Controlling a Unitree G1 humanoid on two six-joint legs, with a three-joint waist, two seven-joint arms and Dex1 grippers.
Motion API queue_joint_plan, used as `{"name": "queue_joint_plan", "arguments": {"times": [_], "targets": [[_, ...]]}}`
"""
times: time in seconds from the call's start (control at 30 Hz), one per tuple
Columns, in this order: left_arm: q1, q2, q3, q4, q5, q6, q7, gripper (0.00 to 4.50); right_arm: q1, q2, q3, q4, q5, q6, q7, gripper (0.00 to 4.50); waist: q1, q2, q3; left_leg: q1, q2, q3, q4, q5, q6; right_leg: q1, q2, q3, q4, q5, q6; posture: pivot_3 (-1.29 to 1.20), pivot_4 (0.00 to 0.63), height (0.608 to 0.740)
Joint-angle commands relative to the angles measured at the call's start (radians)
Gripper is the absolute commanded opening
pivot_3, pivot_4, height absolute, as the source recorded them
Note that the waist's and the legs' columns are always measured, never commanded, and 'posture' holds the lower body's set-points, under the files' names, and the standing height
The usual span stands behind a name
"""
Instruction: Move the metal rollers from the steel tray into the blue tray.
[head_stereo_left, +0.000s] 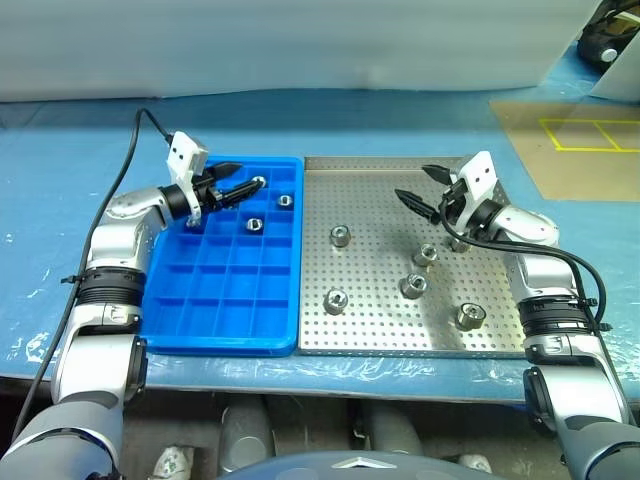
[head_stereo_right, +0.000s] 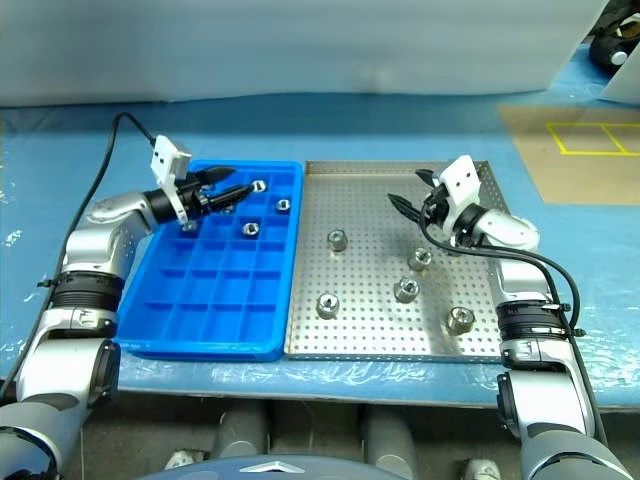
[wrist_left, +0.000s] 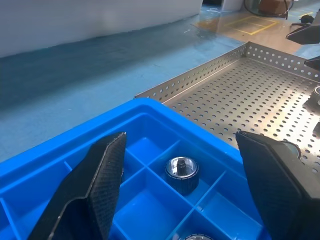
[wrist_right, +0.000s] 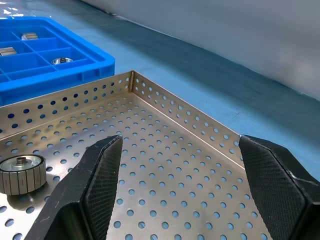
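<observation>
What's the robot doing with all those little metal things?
It is moving metal rollers out of the steel tray into the blue tray. At least four rollers already sit in blue compartments at the far end, and several are on the steel tray. The left gripper hangs open over the blue tray, holding nothing. The right gripper is open above the steel tray, also holding nothing.

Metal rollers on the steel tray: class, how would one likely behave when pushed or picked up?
Each metal roller stands on its flat end on the steel tray, so a push would probably slide it; tipped over, its round side would likely roll. Solid shiny metal suggests it is stiff, heavy for its size, and perhaps slippery.
</observation>
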Motion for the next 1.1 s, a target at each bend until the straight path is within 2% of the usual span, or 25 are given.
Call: {"name": "queue_joint_plan", "arguments": {"times": [0.03, 0.4, 0.57, 0.7, 0.87, 0.97, 1.1], "targets": [[-0.025, 0.009, 0.008, -0.037, -0.010, 0.003, -0.009, 3.70, -0.003, -0.004, -0.022, -0.024, 0.012, -0.023, -0.005, 3.83, 0.000, 0.000, 0.000, 0.000, 0.000, 0.000, 0.000, 0.000, 0.000, 0.000, 0.000, 0.000, 0.000, 0.000, 0.000, -0.05, 0.150, 0.740], [-0.026, 0.009, 0.015, -0.046, -0.016, 0.014, -0.008, 3.70, -0.011, -0.010, -0.014, -0.002, 0.008, -0.027, 0.009, 3.83, 0.000, 0.000, 0.000, 0.000, 0.000, 0.000, 0.000, 0.000, 0.000, 0.000, 0.000, 0.000, 0.000, 0.000, 0.000, -0.06, 0.150, 0.740], [-0.102, -0.012, -0.033, -0.007, 0.008, -0.012, -0.061, 3.70, -0.031, -0.087, -0.013, 0.033, -0.004, -0.029, 0.089, 3.83, 0.004, 0.000, 0.000, -0.001, 0.000, 0.000, 0.000, 0.000, 0.000, 0.000, 0.000, 0.000, 0.000, 0.000, 0.000, -0.08, 0.150, 0.740], [-0.192, -0.075, -0.082, 0.068, 0.022, -0.051, -0.124, 3.70, -0.055, -0.159, -0.039, 0.065, -0.008, -0.034, 0.095, 3.83, 0.011, 0.000, 0.000, -0.001, -0.004, 0.000, 0.001, 0.000, 0.001, 0.001, -0.003, 0.001, 0.000, 0.000, 0.000, -0.11, 0.150, 0.740], [-0.268, -0.131, -0.162, 0.203, 0.076, -0.132, -0.243, 3.70, 0.032, -0.176, -0.077, -0.058, 0.023, 0.017, 0.069, 3.83, -0.007, 0.000, 0.000, 0.001, -0.004, 0.000, 0.000, 0.000, 0.002, 0.001, -0.002, 0.002, 0.000, 0.000, 0.000, -0.20, 0.150, 0.740], [-0.343, -0.179, -0.244, 0.356, 0.158, -0.225, -0.335, 3.70, 0.117, -0.177, -0.109, -0.160, 0.045, 0.055, 0.045, 3.83, -0.014, 0.000, 0.000, 0.000, -0.003, 0.000, 0.000, 0.001, 0.006, 0.001, -0.001, 0.002, -0.001, 0.000, 0.000, -0.24, 0.150, 0.740], [-0.439, -0.230, -0.332, 0.577, 0.292, -0.372, -0.377, 3.70, 0.215, -0.176, -0.143, -0.287, 0.078, 0.111, 0.018, 3.83, -0.026, 0.000, 0.000, -0.001, -0.004, 0.000, 0.000, 0.000, 0.007, 0.002, -0.001, 0.003, -0.006, 0.002, 0.003, -0.31, 0.150, 0.740]]}}
